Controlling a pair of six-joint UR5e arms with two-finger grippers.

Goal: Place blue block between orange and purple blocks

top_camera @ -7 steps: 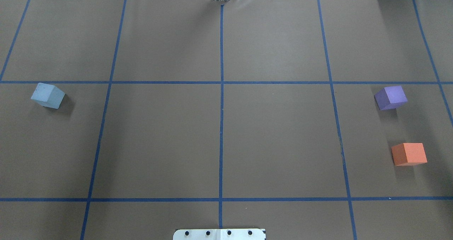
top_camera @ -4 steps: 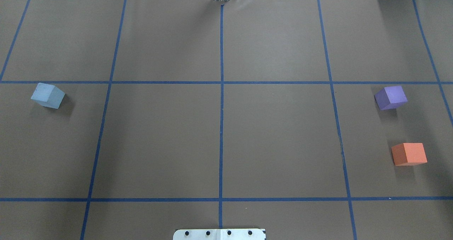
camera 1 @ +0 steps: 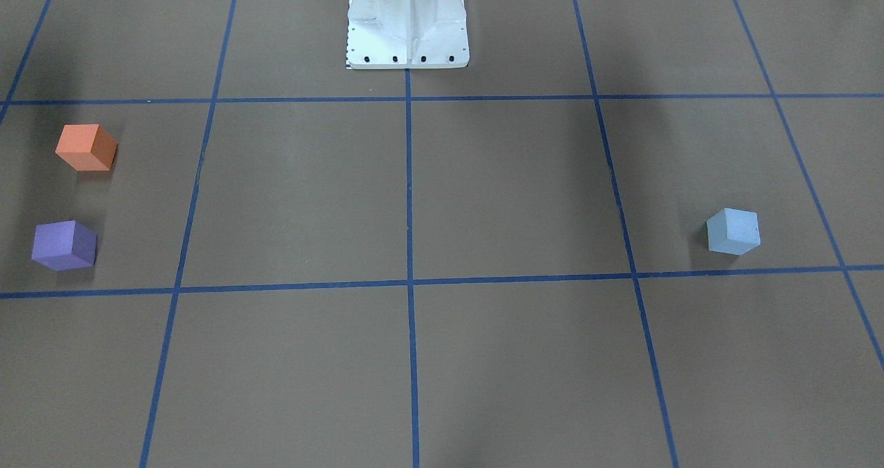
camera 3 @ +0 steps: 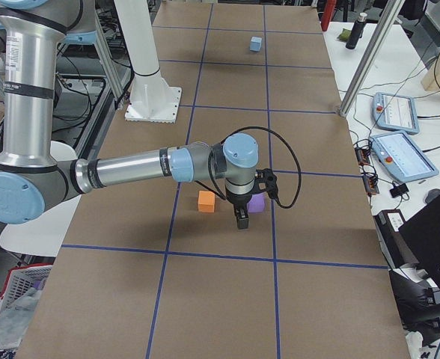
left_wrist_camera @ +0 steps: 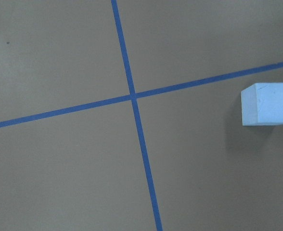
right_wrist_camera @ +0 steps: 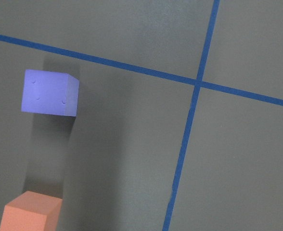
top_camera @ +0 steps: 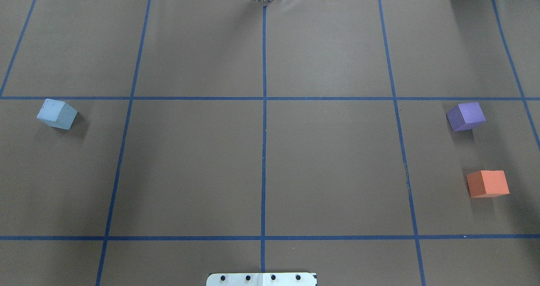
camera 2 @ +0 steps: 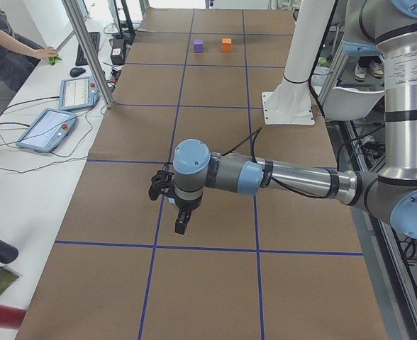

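Blue block (top_camera: 57,114) sits on the robot's left side of the table (top_camera: 270,172), in the middle row of the grid, just below one of the blue tape lines (top_camera: 263,151); it's turned a bit askew to the grid. Well apart from it, over at the right end, are the purple block (top_camera: 465,116) and the orange block (top_camera: 487,183); purple is the farther one from the robot, orange the nearer, and there's a gap between them.

Left gripper (camera 2: 181,228) hangs pointing down over the left end of the table; its wrist cam has the blue block at the right edge of frame, just under a tape line and near a crossing. Right gripper (camera 3: 242,220) hangs pointing down close by the orange and purple pair; its cam shows purple on the left with a few tiny dents on its top face, and orange cut off at the bottom corner. Both grippers only show up in the side views, so I can't tell how their jaws stand.

White base mount (camera 1: 407,26) sits on the centre line; two teach pendants (camera 2: 47,129) lie on the side bench, and their screen text is too small to read.
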